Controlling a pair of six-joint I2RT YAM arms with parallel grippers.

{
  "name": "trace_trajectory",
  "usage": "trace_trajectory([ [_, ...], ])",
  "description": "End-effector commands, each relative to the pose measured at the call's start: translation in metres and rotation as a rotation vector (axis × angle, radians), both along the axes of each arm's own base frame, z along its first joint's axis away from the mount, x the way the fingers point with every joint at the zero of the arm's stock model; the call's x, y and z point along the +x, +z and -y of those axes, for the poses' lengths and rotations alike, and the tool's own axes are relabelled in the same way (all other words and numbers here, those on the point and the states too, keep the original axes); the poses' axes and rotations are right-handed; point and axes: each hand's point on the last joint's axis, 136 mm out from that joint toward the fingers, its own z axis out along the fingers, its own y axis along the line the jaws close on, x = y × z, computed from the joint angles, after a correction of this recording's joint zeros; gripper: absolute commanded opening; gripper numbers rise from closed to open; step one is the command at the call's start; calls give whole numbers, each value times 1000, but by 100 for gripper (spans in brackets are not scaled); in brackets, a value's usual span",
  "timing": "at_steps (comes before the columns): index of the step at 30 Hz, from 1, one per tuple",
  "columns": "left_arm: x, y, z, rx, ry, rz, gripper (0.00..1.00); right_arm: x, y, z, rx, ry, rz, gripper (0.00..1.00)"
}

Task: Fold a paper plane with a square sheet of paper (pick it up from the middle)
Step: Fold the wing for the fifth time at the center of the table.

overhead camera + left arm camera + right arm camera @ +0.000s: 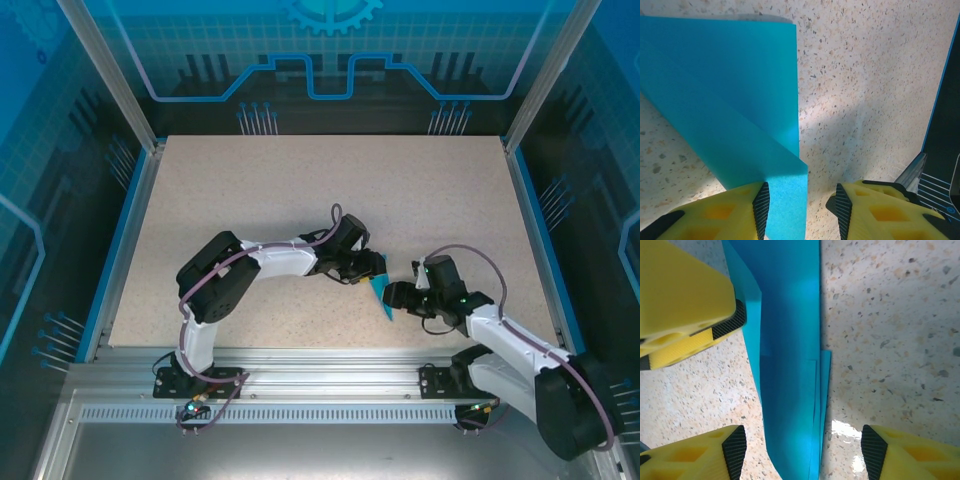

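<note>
Near the desk's [300,180] front edge, right of centre: square sheet of paper [381,293], part-folded into a narrow layered strip, one flap standing up; left fingers [715,215] apart, one tip over its edge, seemingly steadying it; right fingers [890,455] apart astride it, likely poised to press the crease.

A speckled beige tabletop [330,190] is lying across the centre, translucent blue gear-printed panels [330,50] are closing in the top and both sides, and a grooved aluminium rail [330,362] is running along the bottom edge.
</note>
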Motion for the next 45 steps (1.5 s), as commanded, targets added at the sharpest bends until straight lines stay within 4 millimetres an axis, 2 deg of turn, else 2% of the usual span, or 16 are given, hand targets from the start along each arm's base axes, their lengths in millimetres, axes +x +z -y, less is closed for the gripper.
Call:
trace_trajectory([
  [1, -2, -3, 6, 7, -23, -20, 43, 5, 5, -6, -2, 63, 2, 64],
  [9, -2, -1, 9, 0, -24, -25, 43, 7, -4, -16, -42, 130, -21, 64],
  [19, -1, -2, 9, 0, -24, -30, 43, 10, -15, -20, -88, 153, -64, 48],
  [32, -1, 3, 12, -9, -39, -25, 43, 10, -18, -19, -99, 141, -82, 28],
  [36, -2, -4, 10, 10, -34, -35, 42, 9, -15, -19, -93, 142, -71, 30],
  [43, -1, -8, 9, 16, -25, -46, 40, 8, -2, -15, -83, 130, -7, 52],
  [45, -1, -6, 9, 14, -25, -44, 39, 8, 3, -21, -51, 152, 13, 56],
])
